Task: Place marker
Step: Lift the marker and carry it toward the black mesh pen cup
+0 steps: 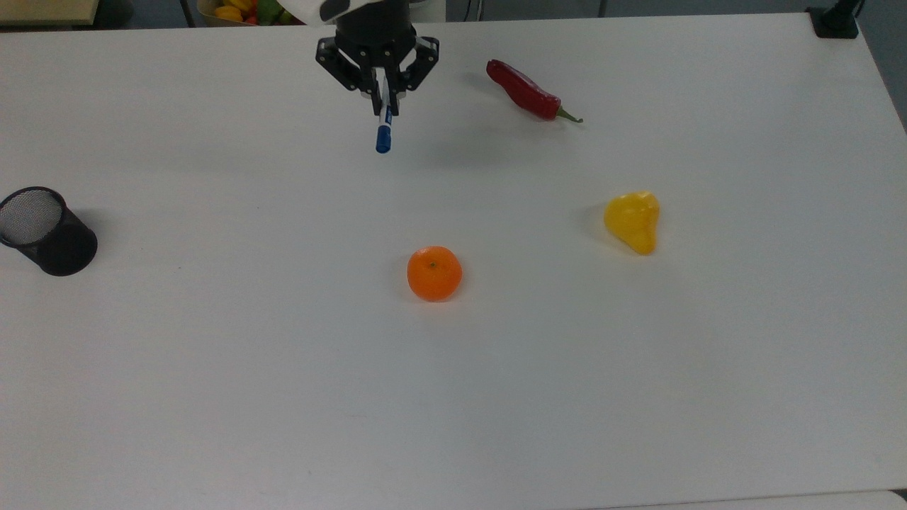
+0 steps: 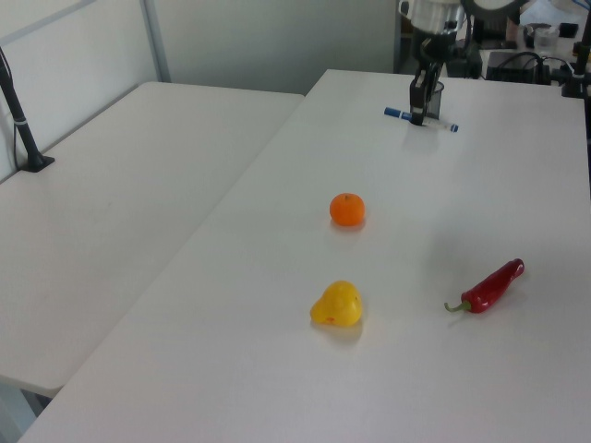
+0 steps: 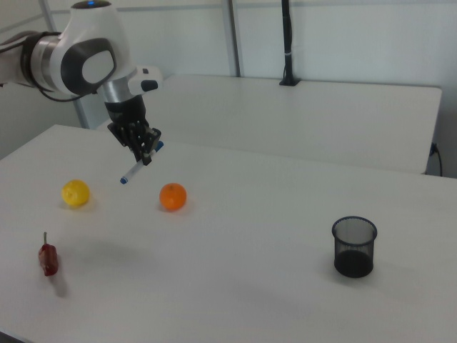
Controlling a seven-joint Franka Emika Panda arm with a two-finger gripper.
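One wide matte white table (image 1: 212, 397) carries one black wire-mesh cup (image 1: 44, 230), one lumpy yellow pepper (image 1: 633, 221), one round orange (image 1: 434, 273), one glossy red chili (image 1: 528, 93). One black gripper (image 1: 382, 99) pinches one slim white blue-capped marker (image 1: 383, 131) in the air above the table.

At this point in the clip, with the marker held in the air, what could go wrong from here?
The gripper holds the marker near its middle, lying sideways well above the table; a slip would let it drop and roll. If the black mesh cup is the goal, the sideways marker must be tipped upright, or it may catch the rim. The cup also stands far off, at the top view's left.
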